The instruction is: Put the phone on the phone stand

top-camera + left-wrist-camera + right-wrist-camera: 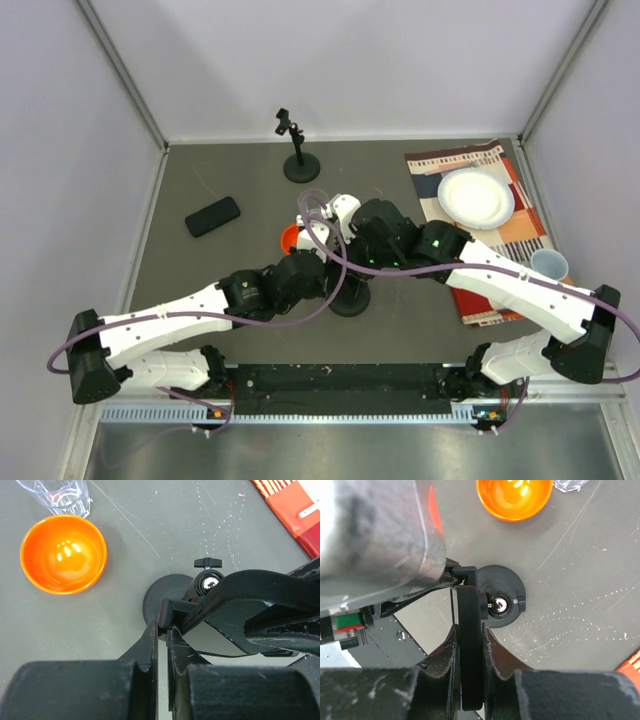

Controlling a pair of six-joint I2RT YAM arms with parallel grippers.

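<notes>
The black phone (212, 216) lies flat on the grey table at the left back, away from both grippers. The phone stand (350, 300) has a round black base (155, 600) and a ball joint (497, 605); it stands mid-table under both wrists. My right gripper (470, 630) is shut on the stand's black holder plate (470, 680). My left gripper (163, 630) is shut, its tips pinching a thin edge of the same holder. In the top view the left gripper (318, 278) and right gripper (365, 262) meet over the stand and hide most of it.
An orange bowl (290, 238) and a clear glass (57, 495) sit just behind the stand. A second black stand (300, 165) is at the back. A white plate (476, 197) lies on a patterned mat (520, 240), and a pale cup (549, 265) stands at the right.
</notes>
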